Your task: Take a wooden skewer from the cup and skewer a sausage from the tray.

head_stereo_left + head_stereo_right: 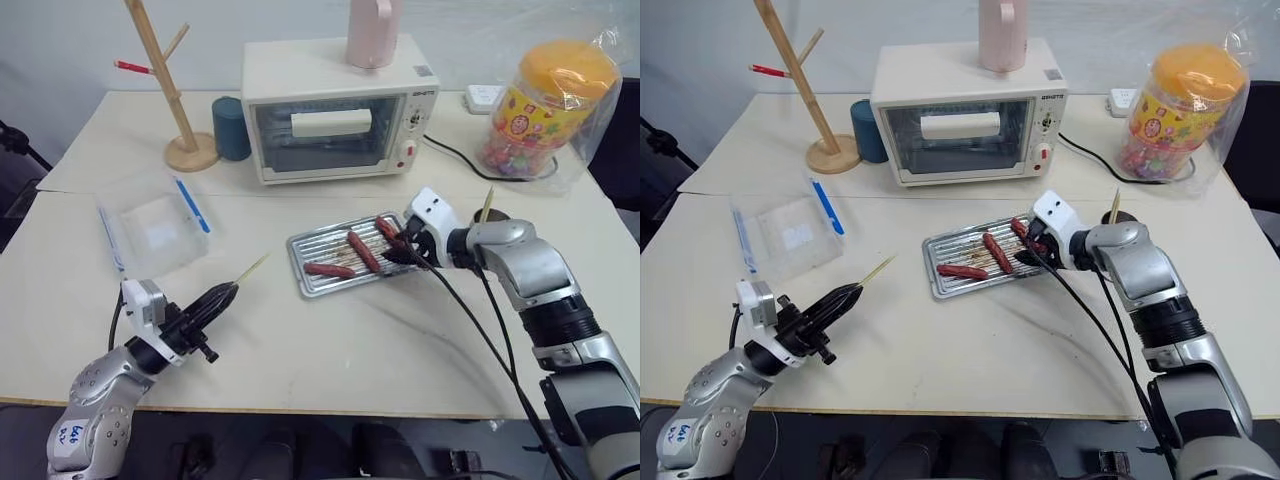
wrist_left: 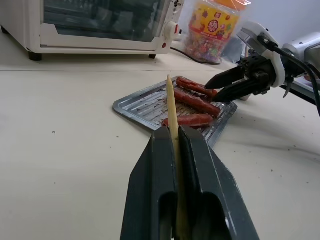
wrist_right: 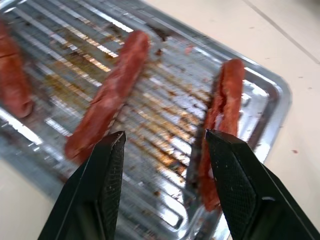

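Note:
My left gripper (image 1: 215, 297) is shut on the wooden skewer (image 2: 172, 112), low over the table's front left. The skewer's pointed end (image 1: 252, 266) aims at the tray (image 1: 322, 243), a silver ribbed tray in the middle of the table. Three sausages lie in it: left (image 1: 329, 270), middle (image 1: 363, 250) and right (image 1: 388, 228). My right gripper (image 3: 167, 150) is open just above the tray's right end. Its jaws frame bare tray between the middle sausage (image 3: 112, 95) and the right one (image 3: 225, 100). The cup (image 1: 497, 214) is mostly hidden behind my right arm, with another skewer (image 1: 486, 203) standing in it.
A white toaster oven (image 1: 340, 110) with a pink jug (image 1: 372, 30) on top stands at the back. Left of it are a dark blue cylinder (image 1: 231, 128) and a wooden tree stand (image 1: 175, 90). A clear plastic box (image 1: 155, 230) lies at the left, a candy jar (image 1: 545, 105) back right.

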`<state>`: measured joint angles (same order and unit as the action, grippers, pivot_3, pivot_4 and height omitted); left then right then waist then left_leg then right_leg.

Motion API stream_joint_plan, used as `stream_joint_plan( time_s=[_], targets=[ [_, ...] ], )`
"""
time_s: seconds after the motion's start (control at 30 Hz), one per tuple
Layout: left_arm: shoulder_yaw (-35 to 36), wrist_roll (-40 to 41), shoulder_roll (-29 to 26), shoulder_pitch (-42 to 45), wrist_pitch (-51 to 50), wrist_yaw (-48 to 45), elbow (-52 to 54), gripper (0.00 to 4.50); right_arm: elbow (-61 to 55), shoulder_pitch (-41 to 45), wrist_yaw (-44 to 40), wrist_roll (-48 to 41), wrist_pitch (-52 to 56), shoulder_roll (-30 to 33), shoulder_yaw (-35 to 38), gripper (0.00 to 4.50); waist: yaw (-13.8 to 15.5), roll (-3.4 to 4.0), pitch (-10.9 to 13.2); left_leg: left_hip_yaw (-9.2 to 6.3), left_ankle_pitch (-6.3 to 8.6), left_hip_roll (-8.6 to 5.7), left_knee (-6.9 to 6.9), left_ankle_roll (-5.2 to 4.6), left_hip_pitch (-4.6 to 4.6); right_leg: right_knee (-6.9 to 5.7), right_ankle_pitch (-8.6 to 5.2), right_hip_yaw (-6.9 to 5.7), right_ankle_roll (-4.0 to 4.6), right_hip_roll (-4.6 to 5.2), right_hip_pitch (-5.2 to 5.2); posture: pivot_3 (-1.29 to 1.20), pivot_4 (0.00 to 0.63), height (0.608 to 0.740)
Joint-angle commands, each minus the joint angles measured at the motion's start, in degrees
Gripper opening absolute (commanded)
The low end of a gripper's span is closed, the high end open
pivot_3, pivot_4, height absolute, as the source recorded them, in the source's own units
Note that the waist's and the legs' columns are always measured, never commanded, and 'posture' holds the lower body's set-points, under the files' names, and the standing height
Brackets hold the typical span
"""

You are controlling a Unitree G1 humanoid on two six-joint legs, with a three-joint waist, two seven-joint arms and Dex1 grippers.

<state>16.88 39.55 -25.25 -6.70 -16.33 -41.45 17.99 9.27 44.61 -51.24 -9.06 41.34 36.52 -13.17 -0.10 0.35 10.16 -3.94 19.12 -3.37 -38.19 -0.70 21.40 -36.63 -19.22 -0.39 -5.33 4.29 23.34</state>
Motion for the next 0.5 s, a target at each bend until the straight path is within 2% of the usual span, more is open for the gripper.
stream_joint_plan(
  time_s=[0.03, 0.23, 0.5],
  targets=[
    [0.1, 0.0, -0.2, 0.5, 0.6, -0.4, 0.9, 0.0, -1.1, 1.3, 1.3, -0.3, -1.6, -0.2, 3.2, 2.58, 0.0, 0.0, 0.0, 0.0, 0.0, 0.0, 0.0, 0.0, 0.0, 0.0, 0.0, 0.0, 0.0, 0.0, 0.0, 0.0, 0.15, 0.74],
    [0.3, 0.1, -0.4, 0.8, 0.7, -0.7, 0.6, 0.0, 2.2, 3.0, 5.2, 0.4, -3.7, -2.7, 5.1, 2.58, -0.1, 0.0, 0.0, 0.03, -0.01, 0.0, 0.0, 0.02, 0.0, -0.06, 0.0, 0.02, 0.0, -0.01, 0.05, 0.0, 0.15, 0.74],
    [0.1, 0.0, -0.4, 1.5, 0.6, -0.9, 0.2, 0.0, 10.2, 4.0, 7.8, 2.5, -7.5, -7.5, 3.7, 2.58, -0.1, -0.01, 0.0, 0.03, -0.03, -0.01, -0.02, 0.03, 0.01, -0.12, 0.0, 0.02, 0.0, -0.01, 0.07, 0.0, 0.15, 0.74]
  ],
)
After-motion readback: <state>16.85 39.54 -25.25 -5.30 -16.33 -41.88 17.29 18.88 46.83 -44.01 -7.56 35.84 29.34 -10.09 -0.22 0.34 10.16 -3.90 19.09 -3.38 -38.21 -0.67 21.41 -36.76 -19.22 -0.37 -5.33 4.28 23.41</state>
